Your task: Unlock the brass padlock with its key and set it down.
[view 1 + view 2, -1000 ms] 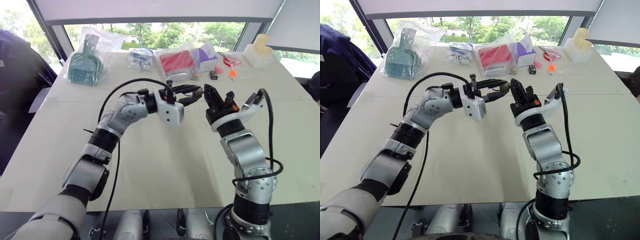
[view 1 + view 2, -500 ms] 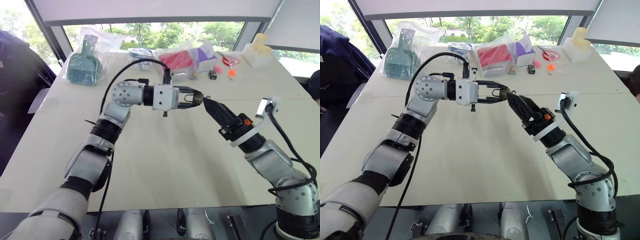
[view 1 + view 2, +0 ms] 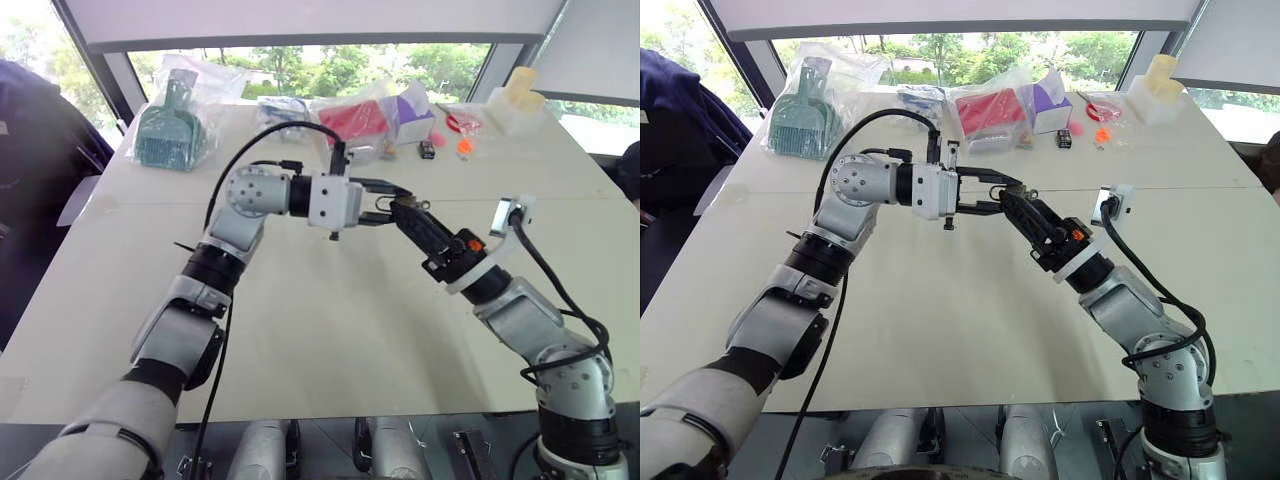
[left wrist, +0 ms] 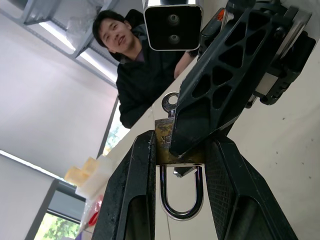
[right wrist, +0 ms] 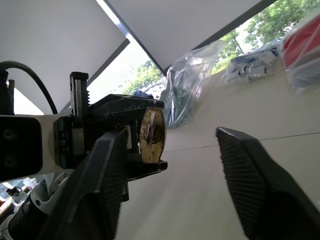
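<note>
In the left eye view, the left hand (image 3: 385,205) is seen raised above the pale surface (image 3: 330,330), pointing level toward the robot's right, its fingers clamped on something small that cannot be made out there. The right hand (image 3: 405,212) is angled up toward it from the right, so that the two sets of fingertips meet over the middle of the surface. Along the far edge, a green brush in a plastic bag (image 3: 168,125), a red packet in a bag (image 3: 355,123) and small black and orange trinkets (image 3: 445,148) are laid out, well apart from both hands. In the left wrist view, the brass padlock (image 4: 172,145) is shown pinched between the left hand's two fingers, its silvery shackle (image 4: 181,195) hanging closed between them, and a key (image 4: 170,102) stands at the body's far end. One finger (image 4: 220,85) of the right hand is pressed against the padlock beside the key, and a person in dark clothes (image 4: 145,75) is seated beyond. In the right wrist view, the padlock's keyway end is seen gripped by the left hand, while the right hand's own fingers are spread wide, with that end between them.
</note>
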Action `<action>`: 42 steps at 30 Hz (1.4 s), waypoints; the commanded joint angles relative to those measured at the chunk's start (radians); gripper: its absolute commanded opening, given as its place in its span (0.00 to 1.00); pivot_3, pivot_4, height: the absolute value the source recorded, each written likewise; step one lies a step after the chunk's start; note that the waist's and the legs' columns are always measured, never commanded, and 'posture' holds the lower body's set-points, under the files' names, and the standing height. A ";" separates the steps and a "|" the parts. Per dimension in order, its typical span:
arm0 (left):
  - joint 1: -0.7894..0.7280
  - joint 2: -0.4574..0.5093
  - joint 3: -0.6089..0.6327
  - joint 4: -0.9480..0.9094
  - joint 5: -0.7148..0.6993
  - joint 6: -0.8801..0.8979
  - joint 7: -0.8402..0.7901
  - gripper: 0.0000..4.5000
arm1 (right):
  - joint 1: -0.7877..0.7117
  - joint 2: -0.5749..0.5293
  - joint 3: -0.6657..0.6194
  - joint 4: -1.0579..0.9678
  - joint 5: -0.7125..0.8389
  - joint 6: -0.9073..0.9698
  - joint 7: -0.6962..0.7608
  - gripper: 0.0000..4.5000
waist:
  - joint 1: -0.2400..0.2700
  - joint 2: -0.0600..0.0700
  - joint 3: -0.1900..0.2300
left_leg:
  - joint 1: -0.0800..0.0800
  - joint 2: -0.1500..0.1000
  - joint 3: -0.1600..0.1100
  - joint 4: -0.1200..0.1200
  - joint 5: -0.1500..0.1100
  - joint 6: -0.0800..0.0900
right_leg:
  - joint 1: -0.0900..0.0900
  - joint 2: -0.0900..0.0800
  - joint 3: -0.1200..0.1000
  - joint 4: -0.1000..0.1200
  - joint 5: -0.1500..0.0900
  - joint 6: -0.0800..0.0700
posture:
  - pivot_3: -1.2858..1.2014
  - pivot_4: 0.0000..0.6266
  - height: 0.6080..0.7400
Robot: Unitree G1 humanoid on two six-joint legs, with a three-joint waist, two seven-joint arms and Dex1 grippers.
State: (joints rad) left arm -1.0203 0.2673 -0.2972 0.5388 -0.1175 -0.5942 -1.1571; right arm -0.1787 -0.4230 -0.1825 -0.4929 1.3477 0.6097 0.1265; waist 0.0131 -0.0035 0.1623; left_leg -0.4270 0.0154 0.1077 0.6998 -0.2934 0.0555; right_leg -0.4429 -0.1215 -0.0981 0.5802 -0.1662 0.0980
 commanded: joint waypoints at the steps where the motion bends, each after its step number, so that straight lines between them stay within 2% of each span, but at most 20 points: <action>1: -0.010 0.003 0.023 -0.041 -0.011 -0.012 0.006 0.17 | -0.019 0.010 -0.014 -0.010 0.001 -0.007 0.009 0.22 | 0.000 0.000 0.000 | 0.000 0.000 0.000 0.000 0.000 0.000 | 0.000 0.000 0.000 0.000 0.000 0.000 | 0.52 0.24 0.96; 3: -0.009 0.004 0.023 -0.043 -0.011 -0.011 0.008 0.17 | -0.021 0.015 -0.014 -0.009 -0.003 -0.004 0.010 0.00 | 0.001 0.000 0.000 | 0.000 0.000 0.000 0.000 0.000 0.000 | 0.000 0.000 0.000 0.000 0.000 0.000 | 0.52 0.24 0.96; 10: -0.013 -0.001 0.022 -0.048 -0.014 -0.005 0.007 0.17 | -0.024 0.020 0.002 -0.001 -0.019 0.008 0.013 0.00 | 0.000 0.000 0.000 | 0.000 0.000 0.000 0.000 0.000 0.000 | 0.000 0.000 0.000 0.000 0.000 0.000 | 0.52 0.24 0.96; 12: -0.017 -0.001 0.022 -0.048 -0.028 0.020 -0.011 0.40 | -0.030 0.020 0.003 0.007 -0.029 0.009 0.013 0.00 | 0.000 0.000 0.000 | 0.000 0.000 0.000 0.000 0.000 0.000 | 0.000 0.000 0.000 0.000 0.000 0.000 | 0.52 0.24 0.96; 14: -0.019 0.001 0.028 -0.050 -0.039 0.046 -0.020 0.55 | -0.034 0.021 0.001 0.013 -0.035 0.011 0.015 0.00 | 0.000 0.000 0.000 | 0.000 0.000 0.000 0.000 0.000 0.000 | 0.000 0.000 0.000 0.000 0.000 0.000 | 0.52 0.24 0.96; 15: -0.021 0.004 0.040 -0.050 -0.049 0.079 -0.019 0.66 | -0.034 0.022 0.000 0.015 -0.039 0.012 0.015 0.00 | 0.000 0.000 0.000 | 0.000 0.000 0.000 0.000 0.000 0.000 | 0.000 0.000 0.000 0.000 0.000 0.000 | 0.52 0.24 0.96; 19: -0.025 0.029 0.083 -0.077 -0.117 0.307 -0.029 0.97 | -0.035 0.023 -0.011 0.023 -0.045 0.012 0.014 0.00 | -0.001 0.000 0.000 | 0.000 0.000 0.000 0.000 0.000 0.000 | 0.000 0.000 0.000 0.000 0.000 0.000 | 0.52 0.24 0.96; 22: -0.028 0.041 0.120 -0.118 -0.170 0.444 -0.032 0.97 | -0.035 0.030 -0.019 0.027 -0.040 0.009 0.010 0.00 | -0.003 0.000 0.000 | 0.000 0.000 0.000 0.000 0.000 0.000 | 0.000 0.000 0.000 0.000 0.000 0.000 | 0.52 0.24 0.96; 25: -0.022 0.046 0.132 -0.130 -0.170 0.481 -0.035 0.97 | -0.038 0.037 -0.022 0.030 -0.035 0.008 0.009 0.00 | 0.000 0.000 0.000 | 0.000 0.000 0.000 0.000 0.000 0.000 | 0.000 0.000 0.000 0.000 0.000 0.001 | 0.52 0.24 0.96; 34: -0.032 0.032 0.129 -0.047 -0.121 0.422 -0.047 0.97 | -0.053 0.056 -0.026 0.011 -0.010 0.010 -0.010 0.00 | 0.000 0.000 0.000 | 0.000 0.000 0.000 0.000 0.000 0.000 | 0.000 0.000 0.000 0.000 0.000 0.000 | 0.52 0.24 0.96; 42: -0.094 0.005 0.141 0.125 -0.076 0.312 -0.030 0.97 | -0.035 0.076 -0.010 -0.034 0.011 0.010 -0.035 0.00 | -0.001 0.000 0.000 | 0.000 0.000 0.000 0.000 0.000 0.000 | 0.000 0.000 0.000 0.000 0.000 0.000 | 0.52 0.24 0.96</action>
State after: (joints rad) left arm -1.0805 0.2751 -0.1777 0.6515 -0.2032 -0.2463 -1.1945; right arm -0.2107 -0.3531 -0.1835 -0.4705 1.3330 0.6283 0.0931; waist 0.0120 -0.0033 0.1624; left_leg -0.4270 0.0150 0.1075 0.6998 -0.2933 0.0553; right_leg -0.4427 -0.1213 -0.0981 0.5802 -0.1660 0.0985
